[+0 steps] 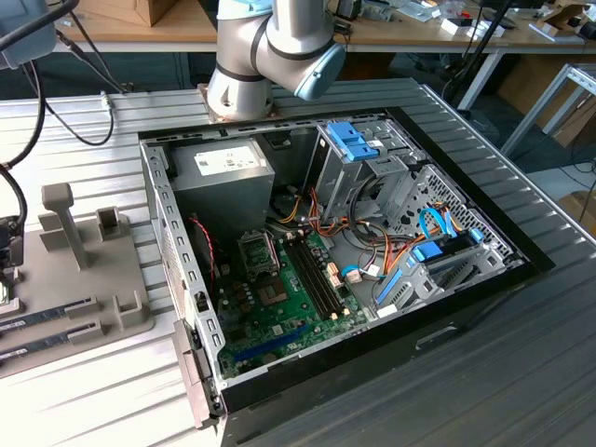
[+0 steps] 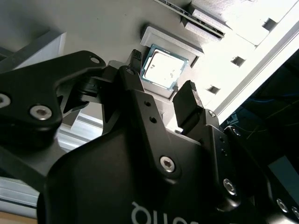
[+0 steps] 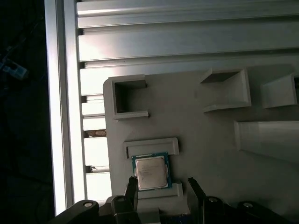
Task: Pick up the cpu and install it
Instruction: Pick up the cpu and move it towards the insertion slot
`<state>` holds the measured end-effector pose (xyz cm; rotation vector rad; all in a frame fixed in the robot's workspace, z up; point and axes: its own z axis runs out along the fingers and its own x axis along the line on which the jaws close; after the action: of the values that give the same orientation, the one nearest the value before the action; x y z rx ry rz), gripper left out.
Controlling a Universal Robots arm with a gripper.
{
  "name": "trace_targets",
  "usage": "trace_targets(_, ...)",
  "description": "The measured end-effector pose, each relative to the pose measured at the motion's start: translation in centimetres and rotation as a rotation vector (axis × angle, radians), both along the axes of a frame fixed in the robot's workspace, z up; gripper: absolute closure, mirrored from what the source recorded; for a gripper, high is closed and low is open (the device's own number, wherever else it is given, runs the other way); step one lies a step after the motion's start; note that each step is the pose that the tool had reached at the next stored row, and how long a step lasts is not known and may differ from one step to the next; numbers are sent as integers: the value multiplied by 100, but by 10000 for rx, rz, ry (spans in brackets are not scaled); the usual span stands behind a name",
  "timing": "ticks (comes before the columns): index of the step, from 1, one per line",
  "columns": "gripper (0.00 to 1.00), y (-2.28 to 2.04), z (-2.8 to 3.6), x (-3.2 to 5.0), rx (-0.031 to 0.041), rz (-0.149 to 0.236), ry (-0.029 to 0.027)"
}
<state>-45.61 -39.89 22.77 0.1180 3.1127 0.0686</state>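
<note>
Grey slatted metal makes up the table [image 1: 521, 372], and in the exterior view an open computer case [image 1: 466, 279] lies flat on it with its side panel off, so the motherboard [image 1: 289, 298] faces up and can be reached from above. Near the middle of the board sits the dark square socket [image 1: 258, 250], which I judge to be where the chip belongs. Toward the exterior view's left lies a grey fixture plate [image 1: 130, 312] with memory sticks [image 1: 47, 321] in slots; the arm [image 1: 279, 47] rises behind the case.

In the second wrist view the gripper [image 2: 160, 74] hangs over that plate with its black fingers spread wide, one on either side of the cpu [image 2: 162, 69]. Nothing is pinched. The gap looks wider than the chip, which would let the tips drop past its edges instead of landing on the lid.

In the first wrist view the cpu [image 3: 150, 171] lies flat, silver lid up, nested between two raised lips [image 3: 151, 145] of the plate, which I take to be there to keep it square and in a known spot. The fingertips [image 3: 132, 184] frame it closely; whether one touches its rim I cannot tell. So the pickup is lined up but not yet made
</note>
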Motion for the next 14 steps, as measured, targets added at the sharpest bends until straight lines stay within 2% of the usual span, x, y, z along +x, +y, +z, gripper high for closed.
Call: trace_targets(14,46,0,-45,0,0,0,0)
